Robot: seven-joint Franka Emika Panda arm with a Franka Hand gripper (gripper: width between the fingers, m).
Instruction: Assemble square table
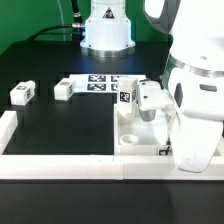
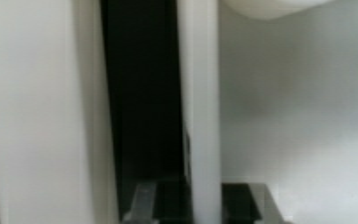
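The white square tabletop (image 1: 132, 138) lies at the exterior view's right, near the front border wall. My gripper (image 1: 148, 118) reaches down onto it from the white hand above. In the wrist view the gripper (image 2: 190, 205) straddles a thin white upright rim (image 2: 197, 100) of the tabletop, with one fingertip (image 2: 144, 200) on each side, close against it. A tagged leg (image 1: 127, 96) stands on the tabletop's back left corner. Two more white legs (image 1: 22, 94) (image 1: 65, 90) lie at the left. The bulky arm (image 1: 195, 110) hides the tabletop's right part.
The marker board (image 1: 100, 82) lies at the back centre before the robot base (image 1: 106, 30). White border walls run along the front (image 1: 60, 165) and the left (image 1: 8, 125). Black table surface (image 1: 60, 125) spreads across the left half.
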